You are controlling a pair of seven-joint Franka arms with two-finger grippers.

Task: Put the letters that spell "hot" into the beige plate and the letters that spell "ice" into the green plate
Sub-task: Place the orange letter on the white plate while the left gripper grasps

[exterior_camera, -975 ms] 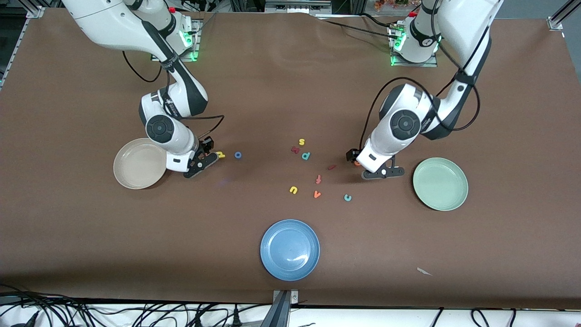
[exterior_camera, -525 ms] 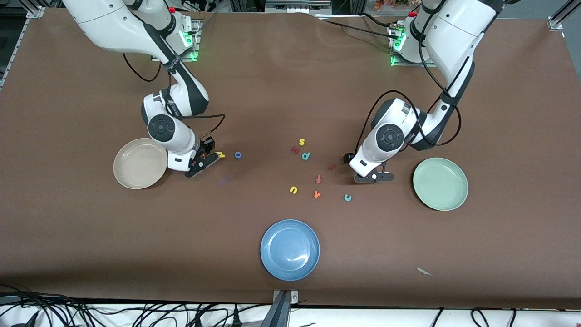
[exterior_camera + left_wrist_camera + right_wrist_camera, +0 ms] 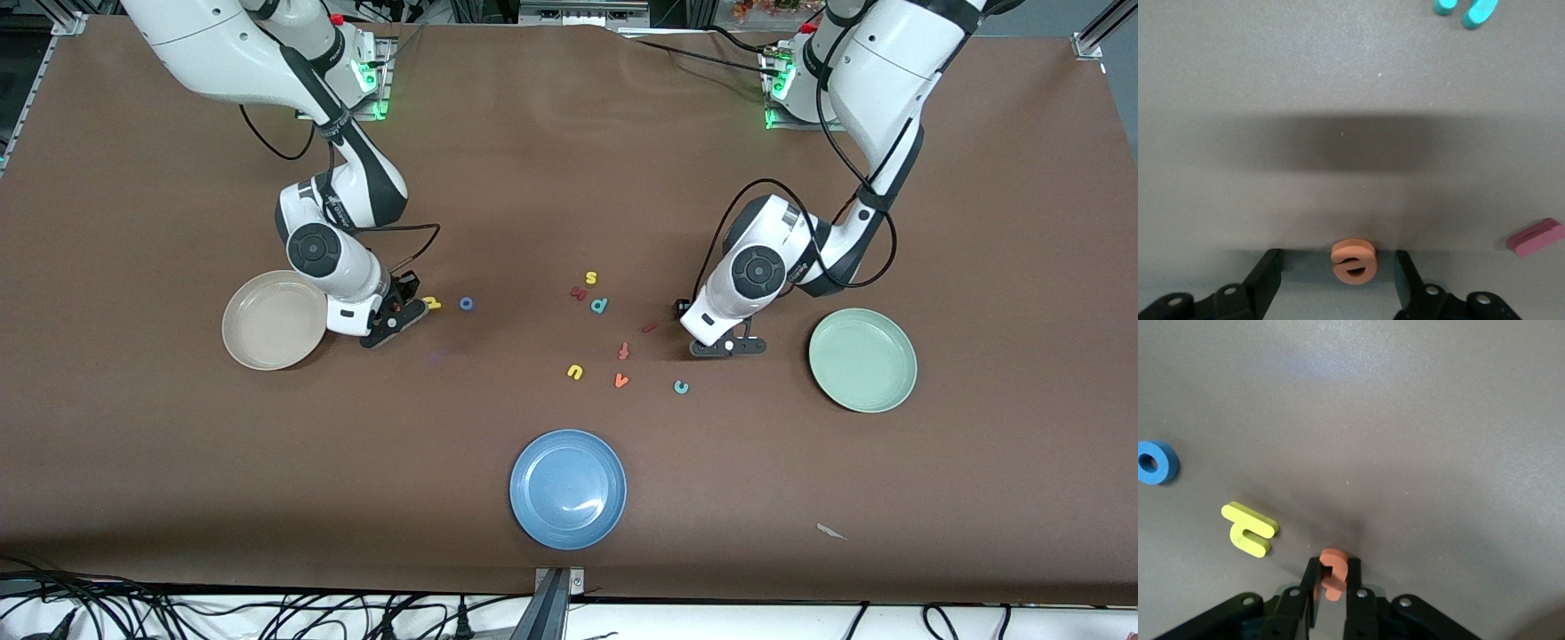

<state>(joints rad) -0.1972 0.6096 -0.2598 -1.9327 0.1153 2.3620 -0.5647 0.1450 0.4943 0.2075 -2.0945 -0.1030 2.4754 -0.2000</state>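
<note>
Change, left arm: since a second ago the left gripper (image 3: 727, 347) has slid toward the middle of the table and come down over the small orange foam letter e (image 3: 1353, 261); it was beside the green plate before.
Change, right arm: the right gripper (image 3: 393, 318) has barely moved but its fingers have pinched together.
Left gripper state: its two black fingers (image 3: 1269, 275) stand apart on either side of the orange e, with gaps on both sides; nothing is gripped.
Right gripper state: clamped tight on the small orange foam letter t (image 3: 1333, 577), low at the table beside the beige plate.
Surface: matte brown tablecloth (image 3: 178, 462), faintly rippled near the robots' bases.
Plates, three: round cream-beige shallow plate (image 3: 253, 347) at the right arm's end; round pale mint-green shallow plate (image 3: 862, 360) at the left arm's end; round glossy blue plate (image 3: 568, 489) nearest the front camera. All have raised rims and hold nothing.
"hot" letters: flat yellow foam h (image 3: 1249, 529) just beside the right gripper; thick blue foam ring o (image 3: 466, 303) close by, toward the table's middle.
"ice" letters: dark maroon bar i (image 3: 650, 327) near the left gripper; teal c (image 3: 681, 387) nearer the front camera.
Other letters, six: yellow s (image 3: 590, 278), a dark red letter (image 3: 579, 292), teal p (image 3: 599, 305), red-orange f (image 3: 624, 350), yellow u (image 3: 575, 372), orange v (image 3: 621, 380), scattered mid-table.
Scrap: one pale paper sliver (image 3: 831, 532) near the table's front edge.
</note>
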